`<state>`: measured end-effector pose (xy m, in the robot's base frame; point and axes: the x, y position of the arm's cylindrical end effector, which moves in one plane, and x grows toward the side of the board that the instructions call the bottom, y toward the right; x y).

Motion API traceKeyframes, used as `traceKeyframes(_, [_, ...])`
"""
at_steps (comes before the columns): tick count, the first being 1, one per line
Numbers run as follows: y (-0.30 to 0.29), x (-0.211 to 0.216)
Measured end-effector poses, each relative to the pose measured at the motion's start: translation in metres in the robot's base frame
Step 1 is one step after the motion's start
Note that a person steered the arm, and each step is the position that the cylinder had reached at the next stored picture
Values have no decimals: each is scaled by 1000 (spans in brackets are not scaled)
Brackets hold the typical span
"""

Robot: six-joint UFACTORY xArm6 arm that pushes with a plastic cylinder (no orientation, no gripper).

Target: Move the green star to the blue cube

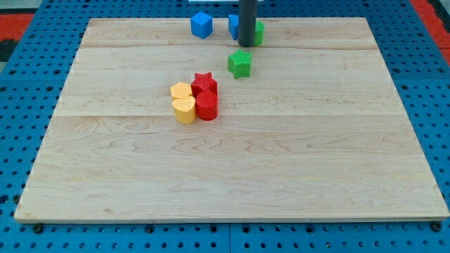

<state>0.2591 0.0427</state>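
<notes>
The green star (pixel 240 64) lies on the wooden board (pixel 232 161) near the view's top, a little right of centre. The blue cube (pixel 202 24) sits at the board's top edge, up and to the left of the star. My tip (pixel 245 45) stands just above the star in the view, a short gap from it, and right of the blue cube. The rod partly hides a second blue block (pixel 233 27) on its left and another green block (pixel 259 32) on its right.
A cluster sits left of centre: a red star (pixel 204 83), a red cylinder (pixel 207 106), a yellow block (pixel 181 91) and a yellow heart (pixel 184 110), all touching or nearly so. Blue pegboard surrounds the board.
</notes>
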Motion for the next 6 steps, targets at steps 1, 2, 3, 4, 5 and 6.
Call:
traceKeyframes(1, [22,-14])
traceKeyframes(2, [15,9])
traceKeyframes(3, [21,80])
traceKeyframes(4, [-20,102])
traceKeyframes(5, [-42,63])
traceKeyframes(6, [-47,50])
